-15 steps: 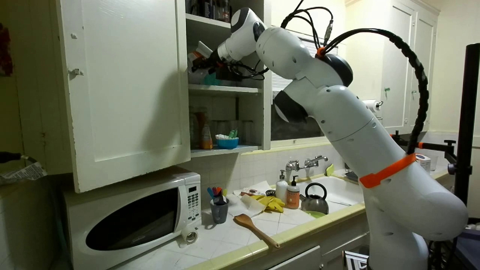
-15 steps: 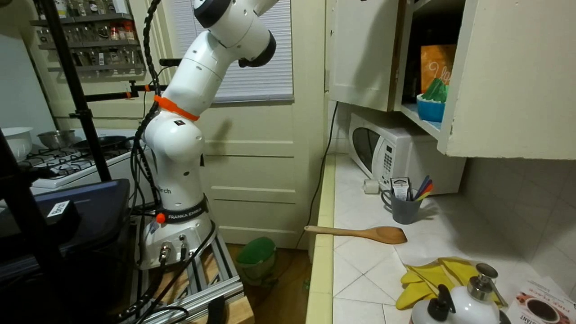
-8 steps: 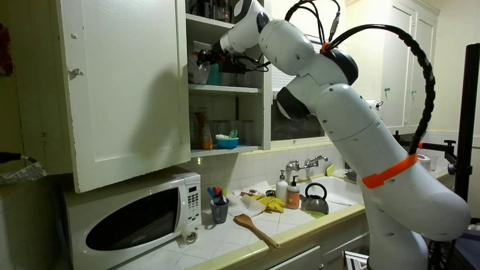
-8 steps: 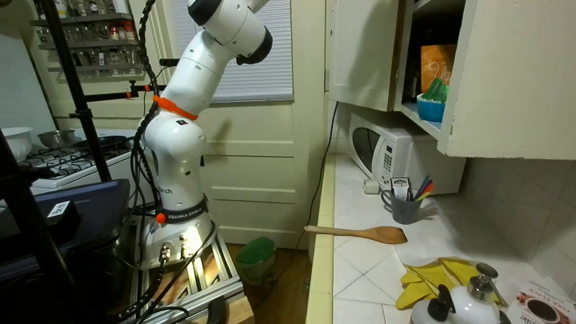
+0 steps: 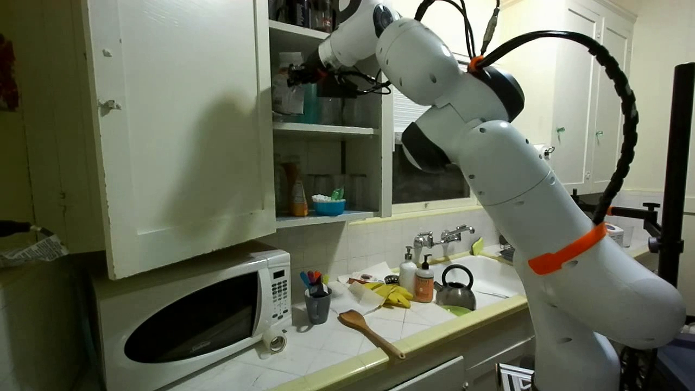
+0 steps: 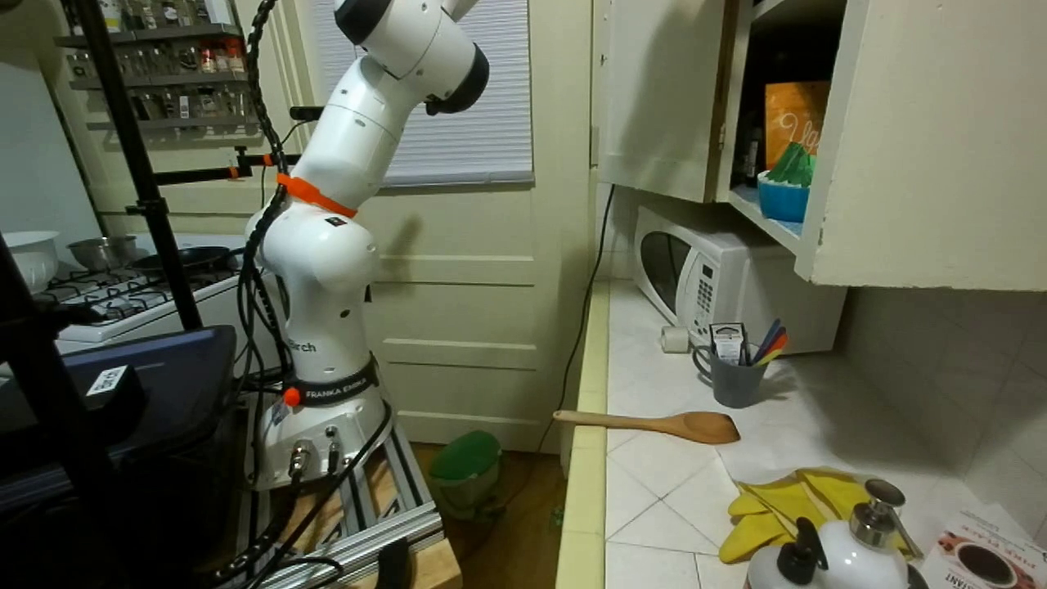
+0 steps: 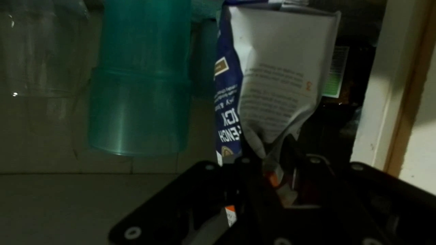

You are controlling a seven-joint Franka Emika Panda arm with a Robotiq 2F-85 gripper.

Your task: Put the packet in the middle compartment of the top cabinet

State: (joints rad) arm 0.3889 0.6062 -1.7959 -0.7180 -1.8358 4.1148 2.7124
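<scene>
Packet [image 7: 279, 68]: in the middle compartment [image 5: 336, 129], caught in my claw [image 7: 270, 149].
Claw: I see it clenched on the packet's creased wrapper.
Teal container [image 7: 139, 112]: beside the claw, leftward in my wrist view.
Blue bowl [image 5: 328, 207]: well below the claw, on the lower shelf [image 5: 355, 214].

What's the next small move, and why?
Probably lower the packet gently until its base settles on the shelf, before any release: it is inside the middle compartment, the gripper appears closed on its creased top, and base contact is unclear.
</scene>
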